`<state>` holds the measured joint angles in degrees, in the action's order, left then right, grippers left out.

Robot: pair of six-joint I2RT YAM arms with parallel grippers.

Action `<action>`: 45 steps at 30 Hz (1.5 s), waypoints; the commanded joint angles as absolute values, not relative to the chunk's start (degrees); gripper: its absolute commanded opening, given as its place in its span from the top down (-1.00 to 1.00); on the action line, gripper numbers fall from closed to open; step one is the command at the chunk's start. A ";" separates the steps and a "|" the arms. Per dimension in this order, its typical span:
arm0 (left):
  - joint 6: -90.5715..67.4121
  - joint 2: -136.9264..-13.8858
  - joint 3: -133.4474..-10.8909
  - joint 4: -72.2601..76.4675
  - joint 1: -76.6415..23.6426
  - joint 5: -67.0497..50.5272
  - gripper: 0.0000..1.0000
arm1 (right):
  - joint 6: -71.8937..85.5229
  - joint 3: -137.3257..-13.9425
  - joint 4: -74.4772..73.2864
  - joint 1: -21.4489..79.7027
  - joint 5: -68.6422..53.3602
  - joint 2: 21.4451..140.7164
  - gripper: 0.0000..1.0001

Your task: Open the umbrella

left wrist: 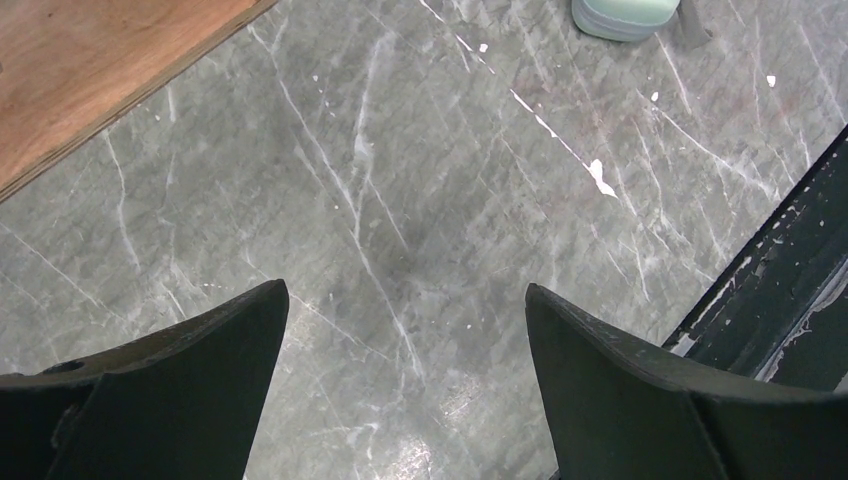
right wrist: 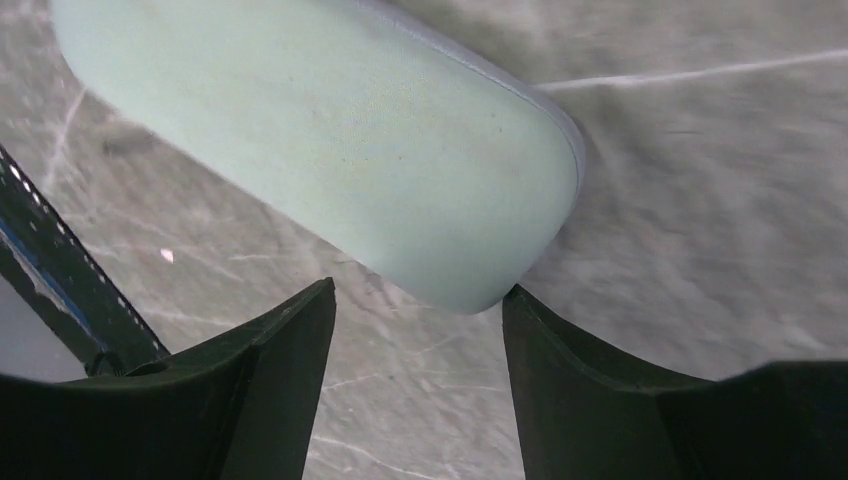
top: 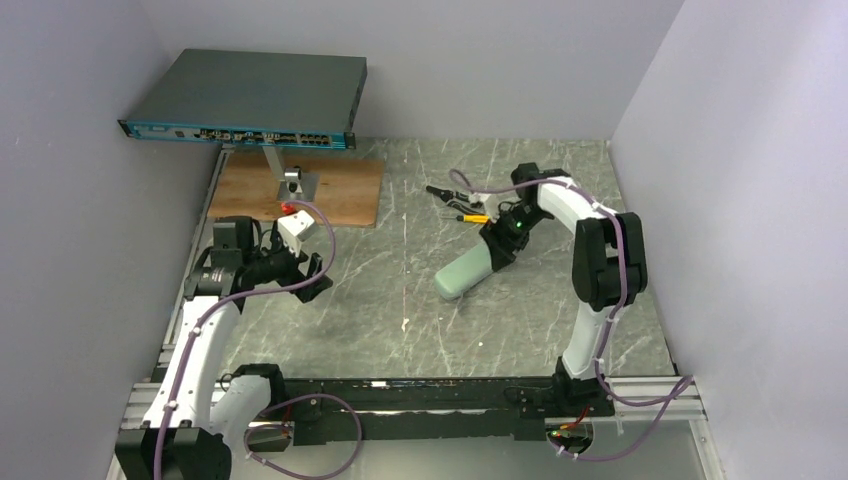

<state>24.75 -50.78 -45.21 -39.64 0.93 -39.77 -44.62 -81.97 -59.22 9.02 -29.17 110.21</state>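
Right wrist view: open right gripper [right wrist: 418, 330] at pale green case [right wrist: 330, 130].

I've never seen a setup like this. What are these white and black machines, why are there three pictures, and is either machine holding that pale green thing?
These are two robot arms bolted at the near edge of a marble-patterned table. The wide picture comes from a fixed camera above and behind them; the other two come from small cameras on each arm's wrist, so the dark shapes at the bottom of those are the arm's own fingers.

The left gripper is open above bare table and holds nothing. The right gripper is also open, right at one end of the pale green oval case, with one finger seemingly touching it; nothing is clamped.

Also on the table: a wooden board at the far left, and some small tools beyond the case. A dark flat box sits raised above the board. The umbrella is in the pale green case.
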 commanded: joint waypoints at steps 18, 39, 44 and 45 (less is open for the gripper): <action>31.73 -45.53 -35.01 -26.20 -4.49 -43.80 -0.71 | -33.08 -62.68 -44.50 26.59 -31.97 81.90 -0.39; 44.55 -38.89 -25.52 -22.87 -14.43 -36.19 -0.33 | -50.19 -65.66 -29.46 41.70 -22.67 96.78 -0.80; 44.19 -42.53 -25.10 -18.32 -17.27 -36.73 -0.25 | -48.58 -61.17 -26.74 40.85 -18.49 96.76 -0.54; 43.98 -43.43 -25.06 -17.09 -18.10 -36.60 -0.23 | -47.76 -58.98 -25.69 40.87 -17.30 96.20 -0.42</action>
